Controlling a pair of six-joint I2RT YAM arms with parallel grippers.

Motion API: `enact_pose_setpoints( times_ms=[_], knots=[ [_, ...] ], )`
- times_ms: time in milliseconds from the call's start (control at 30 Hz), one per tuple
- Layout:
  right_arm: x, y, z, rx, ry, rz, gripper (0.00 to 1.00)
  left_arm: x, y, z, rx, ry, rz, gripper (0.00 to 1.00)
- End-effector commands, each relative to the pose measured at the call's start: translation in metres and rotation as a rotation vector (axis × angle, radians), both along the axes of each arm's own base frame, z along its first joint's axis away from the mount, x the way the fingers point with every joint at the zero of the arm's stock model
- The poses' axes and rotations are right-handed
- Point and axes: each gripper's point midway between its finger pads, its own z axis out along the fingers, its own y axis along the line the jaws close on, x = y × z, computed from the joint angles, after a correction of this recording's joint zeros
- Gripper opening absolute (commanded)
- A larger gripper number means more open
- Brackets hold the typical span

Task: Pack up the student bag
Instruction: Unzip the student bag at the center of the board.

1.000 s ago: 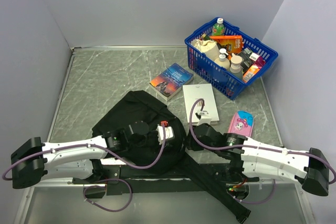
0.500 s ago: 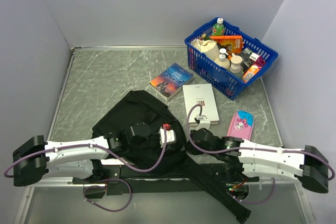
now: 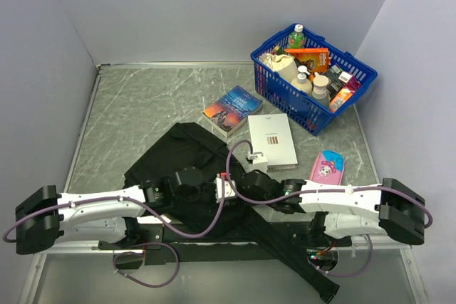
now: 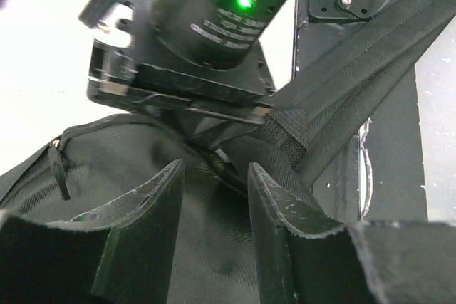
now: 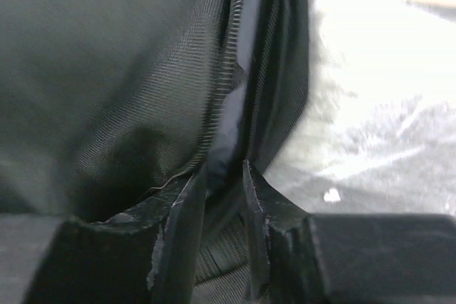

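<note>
- The bag (image 3: 182,151) lies flat on the table (image 3: 142,105) in the lower centre of the top view, between the two arms. One strap (image 3: 299,265) trails to the lower right.
- The left gripper (image 4: 214,169) sits low over the bag's right part. Its fingers (image 4: 146,222) stand apart with nothing between them, only black fabric behind the gap.
- In the left wrist view, the right arm's dark body with a green light fills the upper centre, and a strap crosses the upper right.
- The right gripper (image 5: 222,170) reaches in from the lower right and meets the bag just beside the left one.
- Its fingers (image 5: 182,226) are drawn close but not yet pinching the fold at the bag's zip edge that runs down into the narrow gap.
- A white book (image 3: 272,140) lies just right of and above the bag.
- A blue book (image 3: 232,109) lies just above the bag.
- A pink case (image 3: 328,167) lies right of the white book.
- A blue basket (image 3: 353,90) full of small goods stands in the upper right.
</note>
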Motion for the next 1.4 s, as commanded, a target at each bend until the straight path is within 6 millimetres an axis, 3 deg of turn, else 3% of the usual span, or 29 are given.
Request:
enact_pose_setpoints(
  times_ms=[0,133,200,400,467,533,700,867,1033,1100,1133,1200,1233,1300,1367],
  knots=[
    [0.026,0.036,0.046,0.148,-0.139,-0.008,0.36,0.0,0.009,0.002,-0.004,-0.019,0.0,0.45],
    [0.031,0.054,0.062,0.196,-0.184,0.038,0.36,0.006,0.015,0.002,-0.004,-0.039,0.023,0.48],
    [0.031,0.06,0.066,0.206,-0.186,0.056,0.35,0.013,0.018,0.003,-0.006,-0.051,0.064,0.58],
    [0.029,0.076,0.082,0.3,-0.213,0.11,0.33,0.053,0.033,0.014,-0.025,-0.112,0.3,0.63],
    [0.03,0.079,0.084,0.304,-0.217,0.114,0.33,0.056,0.036,0.014,-0.019,-0.118,0.32,0.72],
    [0.032,0.083,0.087,0.31,-0.223,0.135,0.33,0.056,0.036,0.015,-0.02,-0.102,0.327,0.74],
    [0.038,0.098,0.098,0.331,-0.232,0.165,0.32,0.048,0.03,0.02,-0.051,-0.008,0.302,0.99],
    [0.043,0.096,0.108,0.378,-0.238,0.152,0.29,0.027,0.022,0.016,-0.065,0.045,0.19,0.96],
    [0.047,0.089,0.112,0.38,-0.256,0.127,0.26,0.029,0.018,0.012,-0.055,0.008,0.162,0.98],
    [0.048,0.084,0.108,0.366,-0.254,0.112,0.26,0.032,0.021,0.007,-0.019,-0.023,0.159,0.72],
    [0.05,0.081,0.109,0.365,-0.261,0.102,0.26,0.035,0.021,0.007,-0.011,-0.034,0.17,0.46],
    [0.052,0.076,0.107,0.363,-0.264,0.088,0.25,0.042,0.027,0.003,0.021,-0.06,0.205,0.26],
    [0.053,0.073,0.111,0.373,-0.269,0.082,0.25,0.044,0.028,0.001,0.029,-0.066,0.213,0.1],
    [0.056,0.068,0.109,0.367,-0.274,0.069,0.25,0.047,0.031,-0.001,0.043,-0.08,0.226,0.01],
    [0.057,0.066,0.109,0.371,-0.271,0.065,0.25,0.049,0.031,-0.001,0.043,-0.089,0.235,0.01]
  ],
)
